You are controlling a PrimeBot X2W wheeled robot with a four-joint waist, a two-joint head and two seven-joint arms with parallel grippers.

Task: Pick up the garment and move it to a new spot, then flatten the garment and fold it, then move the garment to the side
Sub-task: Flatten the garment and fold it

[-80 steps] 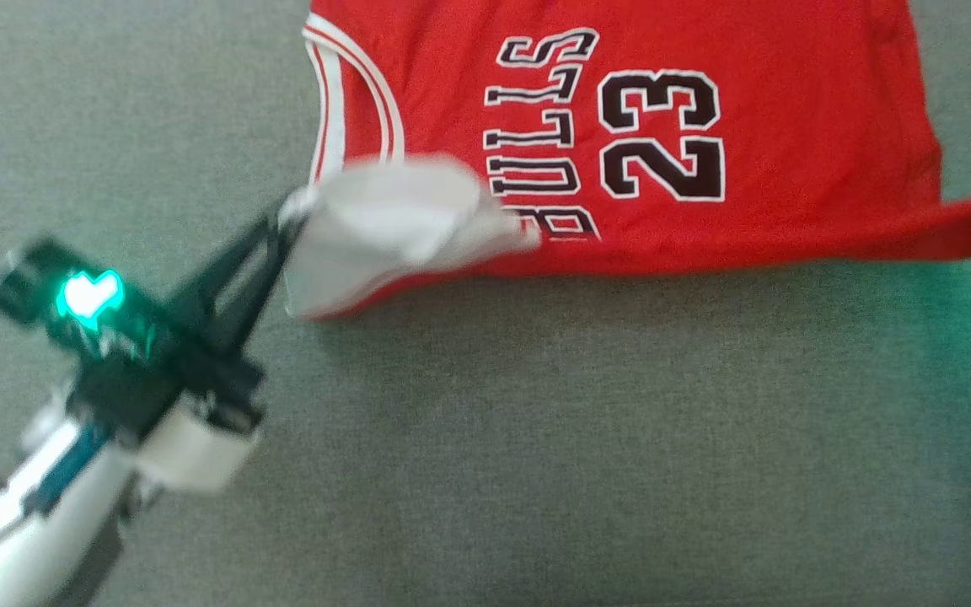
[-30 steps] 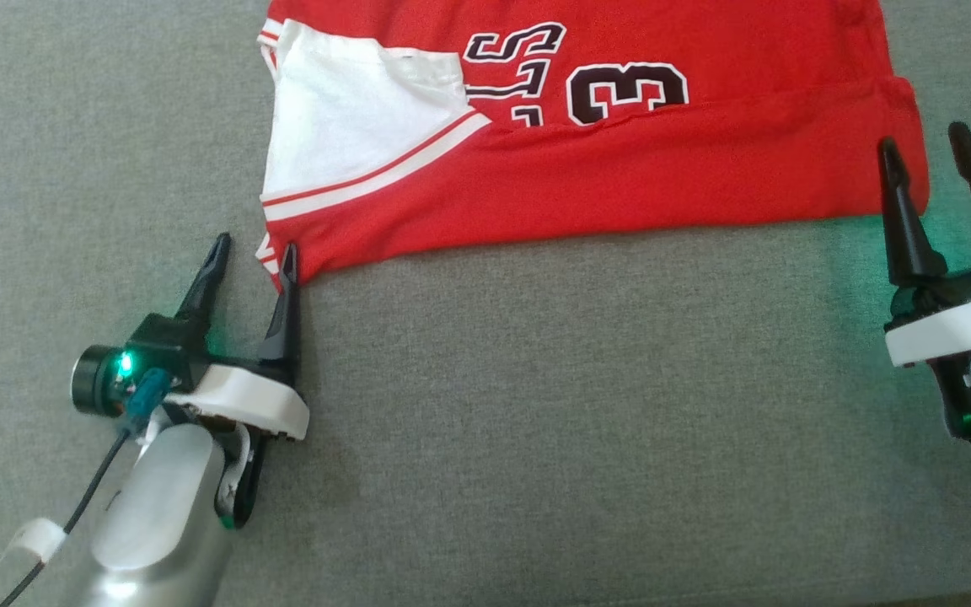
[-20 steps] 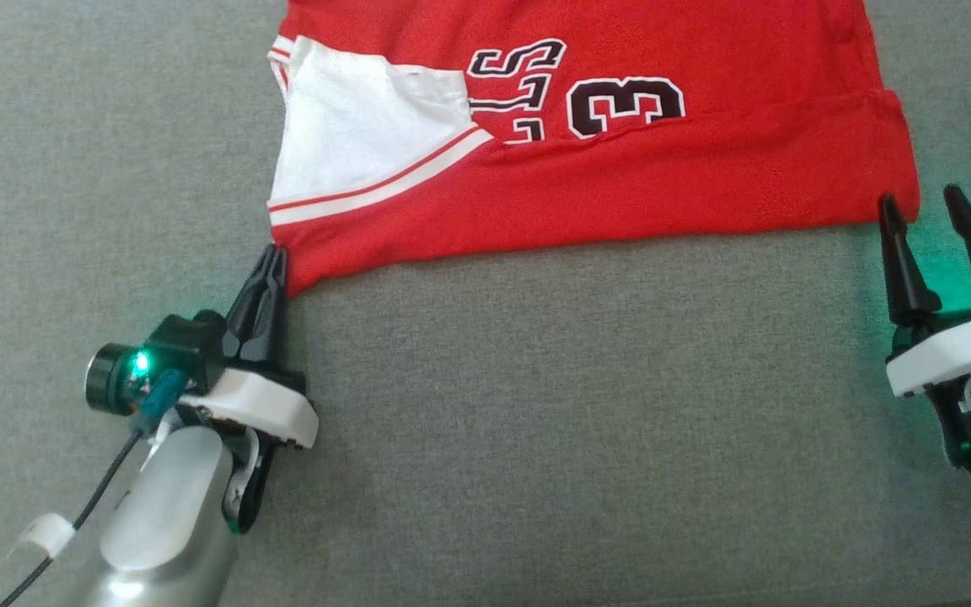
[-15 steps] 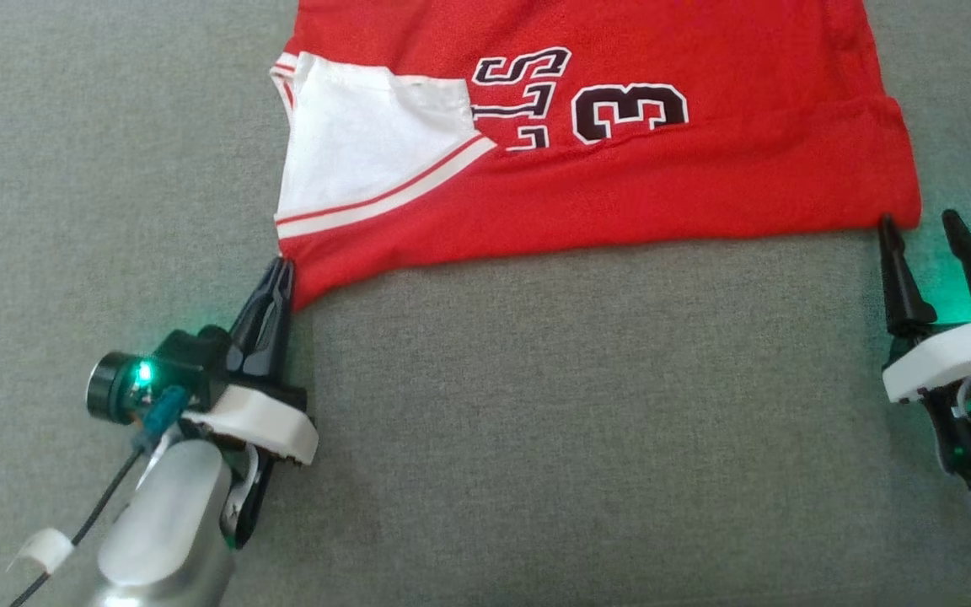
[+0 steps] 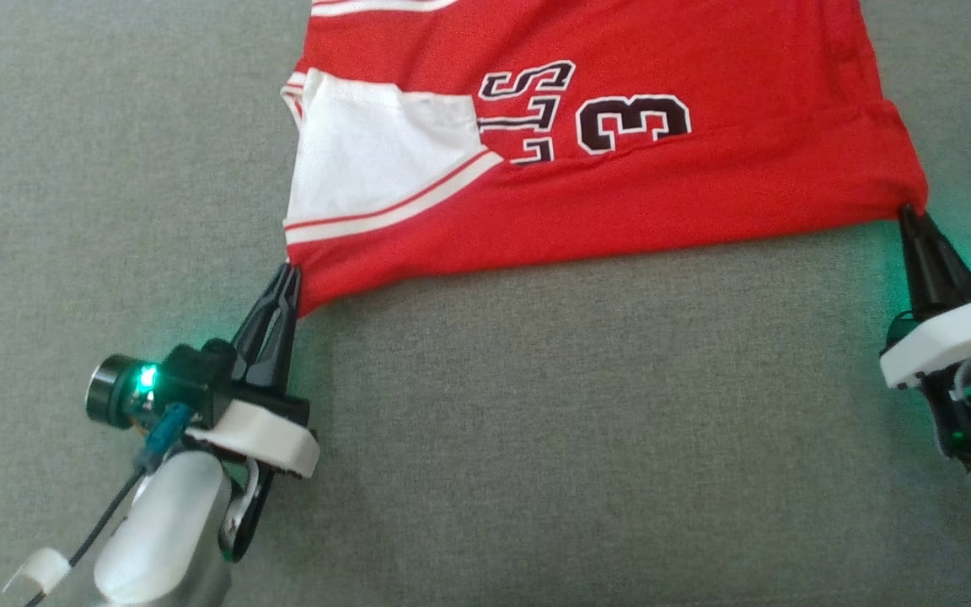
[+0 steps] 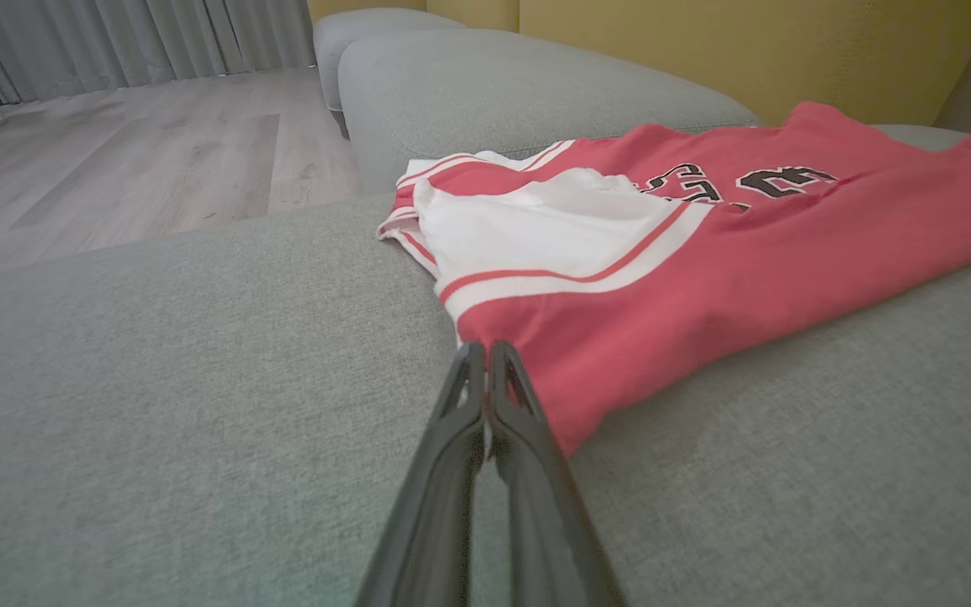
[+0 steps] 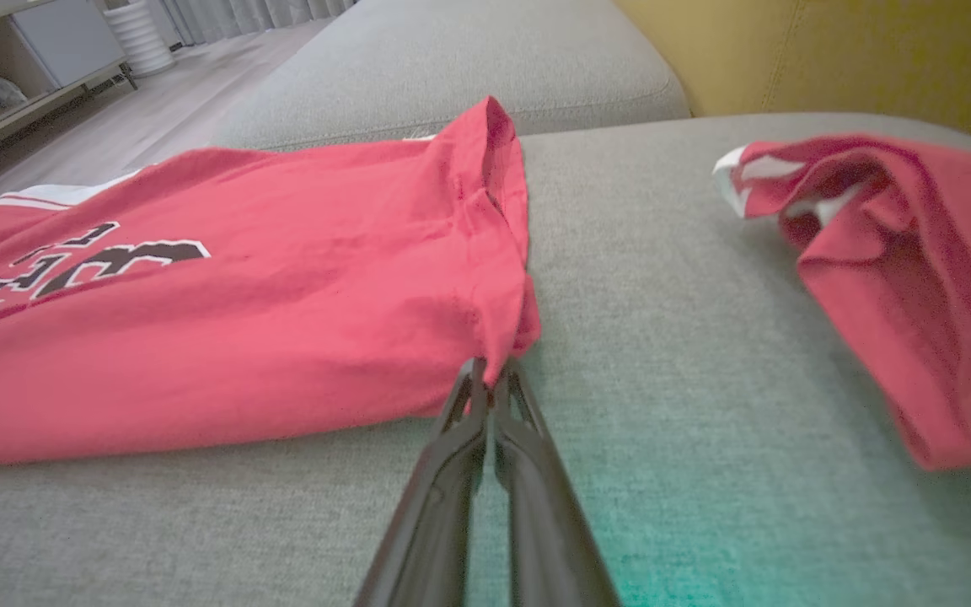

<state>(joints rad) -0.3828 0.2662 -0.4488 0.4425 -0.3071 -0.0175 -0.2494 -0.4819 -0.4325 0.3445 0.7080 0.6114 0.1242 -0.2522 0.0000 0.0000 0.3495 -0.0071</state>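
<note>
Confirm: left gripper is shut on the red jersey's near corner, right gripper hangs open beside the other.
Not quite: the right gripper is shut too, pinching the other near corner of the red jersey, as the right wrist view shows.

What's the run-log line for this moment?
jersey: folded over, flat on grey cushion | left jaws: shut on near left corner | right jaws: shut on near right corner | other red garment: apart, right

The red garment (image 5: 620, 194) bears a black, white-edged "3" beside sideways letters ending "LS", partly covered.
</note>
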